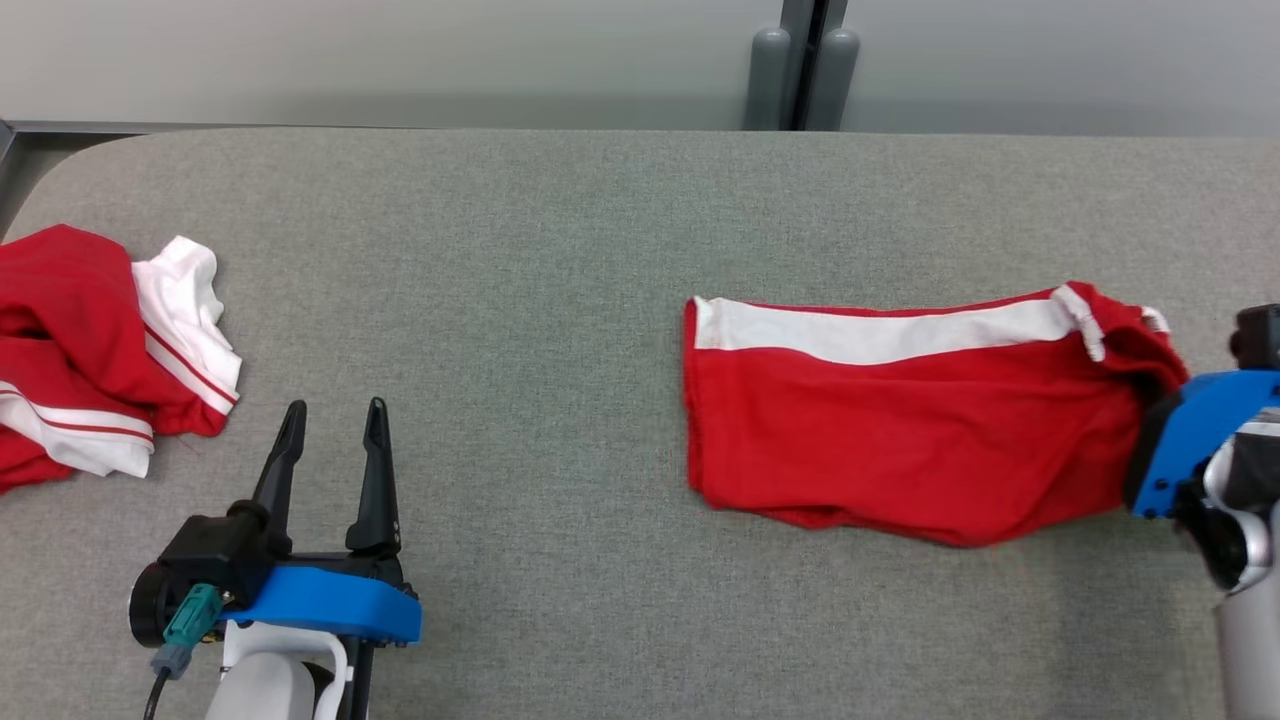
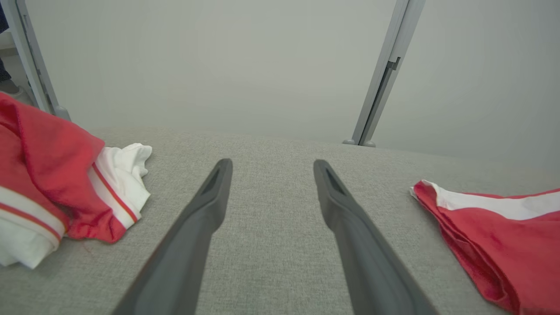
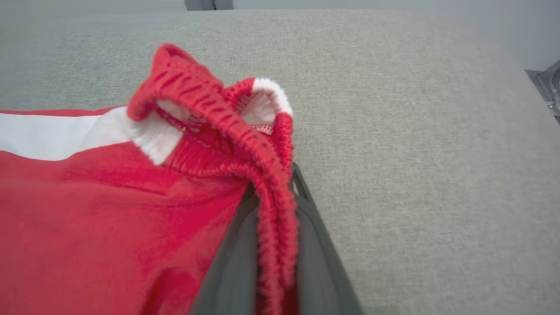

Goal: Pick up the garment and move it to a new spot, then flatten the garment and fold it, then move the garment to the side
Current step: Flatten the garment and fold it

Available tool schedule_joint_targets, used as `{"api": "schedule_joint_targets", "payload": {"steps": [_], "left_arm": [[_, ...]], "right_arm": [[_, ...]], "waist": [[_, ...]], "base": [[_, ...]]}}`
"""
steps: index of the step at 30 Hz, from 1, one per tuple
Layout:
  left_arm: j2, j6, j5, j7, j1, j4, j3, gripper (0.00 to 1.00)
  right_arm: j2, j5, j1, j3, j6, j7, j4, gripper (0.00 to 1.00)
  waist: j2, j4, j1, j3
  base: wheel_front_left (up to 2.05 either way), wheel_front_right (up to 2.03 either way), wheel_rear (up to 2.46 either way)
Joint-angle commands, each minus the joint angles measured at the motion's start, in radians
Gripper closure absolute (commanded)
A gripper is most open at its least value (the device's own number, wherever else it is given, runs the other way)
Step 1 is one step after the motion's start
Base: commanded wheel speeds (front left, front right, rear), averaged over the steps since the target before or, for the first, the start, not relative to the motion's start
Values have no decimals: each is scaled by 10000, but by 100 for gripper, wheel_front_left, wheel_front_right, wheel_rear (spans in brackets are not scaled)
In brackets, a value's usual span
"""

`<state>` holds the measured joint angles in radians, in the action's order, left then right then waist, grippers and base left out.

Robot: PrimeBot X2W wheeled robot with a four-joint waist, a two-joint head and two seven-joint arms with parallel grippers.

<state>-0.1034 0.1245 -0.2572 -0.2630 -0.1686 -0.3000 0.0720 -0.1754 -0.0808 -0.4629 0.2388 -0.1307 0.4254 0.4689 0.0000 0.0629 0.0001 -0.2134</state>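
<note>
Grey fabric table (image 1: 560,250) against a plain pale wall. The garment (image 1: 900,430), red with a white band, lies folded and mostly flat on the table's right half. The right gripper (image 3: 274,197) at the table's right edge is clamped on the garment's ribbed waistband (image 3: 210,100), which bunches up between the fingers. The left gripper (image 1: 335,405) hangs spread wide and empty over the table's near-left part. A second crumpled red-and-white garment (image 1: 80,340) sits at the table's left edge. Step looks like another fold. Next move calls for carrying the held end left over the garment and laying it down.
</note>
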Motion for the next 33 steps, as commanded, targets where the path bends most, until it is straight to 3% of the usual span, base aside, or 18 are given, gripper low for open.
{"api": "schedule_joint_targets", "payload": {"steps": [1, 4, 9, 18, 26, 33], "left_arm": [[-5, 88, 53, -24, -118, 12, -10, 0], [-47, 90, 88, -24, -98, -2, 25, 0], [-59, 79, 60, -24, -87, -42, 84, 0], [-91, 81, -68, -24, -84, -95, 181, 0], [-109, 81, -147, -24, -233, -83, 313, 0], [-76, 80, -241, -24, -372, -193, 618, 0]], "right_arm": [[-130, -1, 135, 173, -2, 194, -164, 100], [-200, 125, 164, 757, -2, 902, -788, 100], [559, -531, -44, 1037, -3, 1985, -1901, 100], [1203, -1947, 429, -821, -3, 2723, -2944, 100], [1244, -2941, -369, -2584, -3, 1748, -1305, 100], [1242, -2752, -1118, -3150, -3, 898, 800, 99]], "waist": [[0, -4, -1, 6], [0, -56, -1, 43], [0, -117, -1, 157], [0, -6, -1, 322], [0, 327, -1, 156], [0, 752, -1, 71]], "base": [[0, 0, 0], [0, 0, 0], [0, 0, 0], [0, 0, 0], [0, 0, 0], [0, 0, 0]]}}
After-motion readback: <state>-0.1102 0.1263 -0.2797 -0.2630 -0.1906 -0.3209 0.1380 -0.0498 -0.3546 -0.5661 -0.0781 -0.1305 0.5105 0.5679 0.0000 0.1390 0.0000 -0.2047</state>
